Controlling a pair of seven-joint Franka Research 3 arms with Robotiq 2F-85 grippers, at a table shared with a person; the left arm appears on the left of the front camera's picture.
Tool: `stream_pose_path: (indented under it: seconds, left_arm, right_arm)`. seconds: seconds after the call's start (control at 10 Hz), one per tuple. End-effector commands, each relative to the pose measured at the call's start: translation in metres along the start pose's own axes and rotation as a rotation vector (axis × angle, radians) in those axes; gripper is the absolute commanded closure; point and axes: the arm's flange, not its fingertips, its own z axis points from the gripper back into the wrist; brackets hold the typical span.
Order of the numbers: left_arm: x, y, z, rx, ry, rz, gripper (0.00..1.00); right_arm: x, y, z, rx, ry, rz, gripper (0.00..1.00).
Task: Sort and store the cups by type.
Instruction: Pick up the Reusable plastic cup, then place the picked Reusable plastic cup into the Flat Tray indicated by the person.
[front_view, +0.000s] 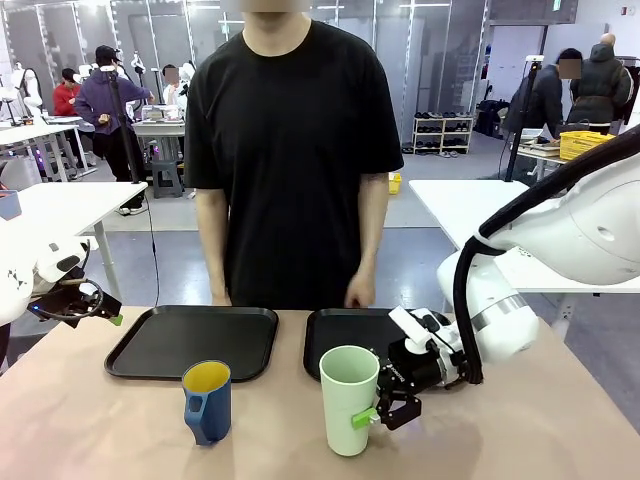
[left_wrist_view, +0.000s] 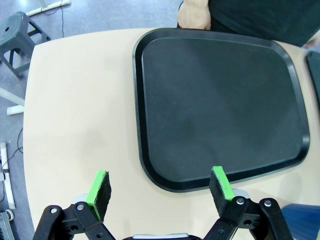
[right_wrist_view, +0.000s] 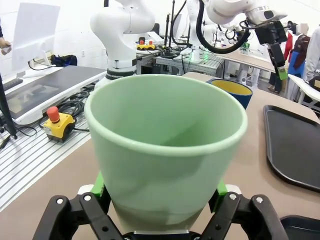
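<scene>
Tumbler stands near the table's front edge, before the right tray; our right gripper clasps it low and our left gripper gapes empty, so next we should lift it trayward.

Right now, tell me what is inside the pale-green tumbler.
Looking into the pale-green tumbler, the upper inner wall is bare, nothing showing. Its near wall covers the bottom, so that cannot be checked.
</scene>
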Motion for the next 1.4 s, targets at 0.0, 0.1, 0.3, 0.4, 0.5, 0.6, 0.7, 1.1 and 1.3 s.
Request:
stream_pose_path:
  seconds: [0.0,0.1,0.3,0.4,0.5,0.6,0.7,1.1,1.3]
  left_arm:
    - [0.001,0.0,0.001,-0.001,-0.003,0.0,0.0]
    - [0.001,0.0,0.001,-0.001,-0.003,0.0,0.0]
    - [0.001,0.0,0.001,-0.001,-0.003,0.0,0.0]
    - [0.001,0.0,0.001,-0.001,-0.003,0.0,0.0]
    - [0.001,0.0,0.001,-0.001,-0.003,0.0,0.0]
    - [0.001,0.0,0.001,-0.001,-0.003,0.0,0.0]
    - [0.001,0.0,0.001,-0.001,-0.003,0.0,0.0]
    - [0.001,0.0,0.001,-0.001,-0.003,0.0,0.0]
    - [0.001,0.0,0.001,-0.001,-0.003,0.0,0.0]
  right_arm:
    - [0.021,0.019,0.006,-0.084,0.039,0.03,0.52]
    - [0.036,0.019,0.014,-0.112,0.045,0.03,0.52]
    - [0.048,0.02,0.021,-0.126,0.047,0.033,0.52]
    - [0.049,0.02,0.024,-0.147,0.053,0.028,0.52]
    - [0.047,0.017,0.03,-0.21,0.096,0.011,0.52]
    - [0.047,0.018,0.026,-0.112,0.049,0.05,0.52]
    - [0.047,0.018,0.026,-0.112,0.049,0.05,0.52]
    - [0.047,0.018,0.026,-0.112,0.049,0.05,0.52]
    - [0.047,0.018,0.026,-0.112,0.049,0.05,0.52]
